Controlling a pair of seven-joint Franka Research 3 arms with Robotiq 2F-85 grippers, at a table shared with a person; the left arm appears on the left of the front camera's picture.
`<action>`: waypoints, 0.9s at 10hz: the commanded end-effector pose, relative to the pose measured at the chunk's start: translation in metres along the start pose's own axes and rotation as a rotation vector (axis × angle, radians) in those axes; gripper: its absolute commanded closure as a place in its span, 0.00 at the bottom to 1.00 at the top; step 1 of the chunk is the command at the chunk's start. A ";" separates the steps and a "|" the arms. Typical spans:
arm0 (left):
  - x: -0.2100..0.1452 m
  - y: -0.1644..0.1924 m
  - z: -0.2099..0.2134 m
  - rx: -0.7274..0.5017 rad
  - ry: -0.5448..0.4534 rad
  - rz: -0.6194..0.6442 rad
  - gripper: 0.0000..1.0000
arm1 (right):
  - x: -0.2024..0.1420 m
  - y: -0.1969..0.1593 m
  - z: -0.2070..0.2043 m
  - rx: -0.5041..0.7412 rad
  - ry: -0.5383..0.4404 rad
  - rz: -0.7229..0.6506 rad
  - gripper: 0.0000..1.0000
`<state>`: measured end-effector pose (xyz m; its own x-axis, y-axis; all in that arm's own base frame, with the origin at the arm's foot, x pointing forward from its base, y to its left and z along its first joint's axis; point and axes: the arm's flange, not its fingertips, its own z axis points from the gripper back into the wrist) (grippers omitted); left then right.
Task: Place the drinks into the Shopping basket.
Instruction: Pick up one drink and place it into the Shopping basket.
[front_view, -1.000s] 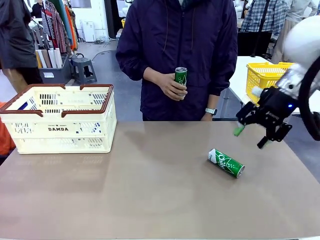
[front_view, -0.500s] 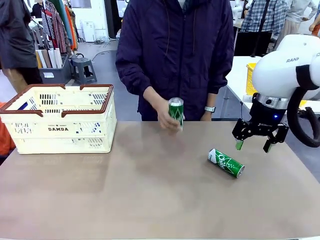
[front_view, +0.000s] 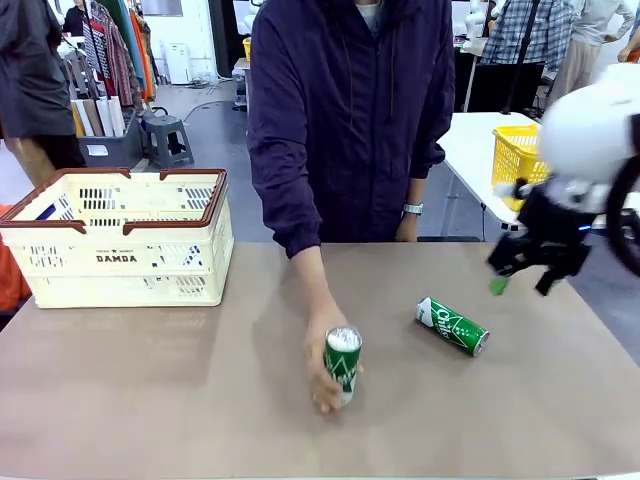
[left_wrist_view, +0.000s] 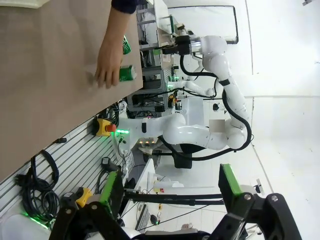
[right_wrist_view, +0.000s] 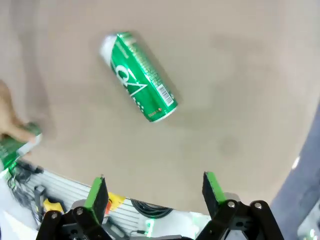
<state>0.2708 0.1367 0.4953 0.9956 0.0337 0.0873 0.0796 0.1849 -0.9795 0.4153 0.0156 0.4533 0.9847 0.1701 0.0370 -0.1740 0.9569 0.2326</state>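
Right now a person's hand (front_view: 322, 372) wraps around an upright green can (front_view: 342, 362) close to the near edge of the table (front_view: 180, 390), about midway along it. Whether the can's base touches the surface or hangs just above it, I cannot tell. The person leans in from the far edge, with a dark sleeve stretched across the table.

A lying green can (front_view: 452, 326) rests on its side in the table's right half. Its silver end is turned toward the right edge, and it is well apart from the upright one.

The right gripper (front_view: 522, 286) hovers above the table near the right edge, just beyond the lying green can. Its jaws are spread and nothing sits between its green pads. In the right wrist view the right gripper (right_wrist_view: 155, 192) is parted and empty. The lying green can (right_wrist_view: 140, 76) is ahead of it and clear of both fingers, and the hand (right_wrist_view: 9, 124) is at the picture's left edge.

The left gripper (left_wrist_view: 170, 195) is also released, with its fingers wide apart and empty. It is off the table's edge, with the hand (left_wrist_view: 107, 67) and the upright green can (left_wrist_view: 128, 73) far ahead.

The Shopping basket (front_view: 120, 250) stands at the far left corner, its "DAMDA" side facing the near edge. A yellow basket (front_view: 520, 150) sits on another table behind.
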 end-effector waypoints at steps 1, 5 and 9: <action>-0.001 -0.002 -0.001 -0.017 -0.008 0.001 0.00 | -0.076 -0.080 0.063 0.236 -0.061 0.138 0.00; -0.001 -0.002 -0.001 -0.017 -0.008 0.001 0.00 | -0.139 -0.173 0.060 0.425 -0.283 0.029 0.00; -0.001 -0.002 -0.001 -0.017 -0.008 0.001 0.00 | -0.103 -0.132 0.052 0.332 -0.250 -0.181 0.00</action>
<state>0.2711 0.1371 0.4946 0.9958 0.0347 0.0851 0.0773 0.1842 -0.9798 0.3264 -0.1669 0.4636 0.9697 -0.0325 0.2422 -0.1162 0.8105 0.5741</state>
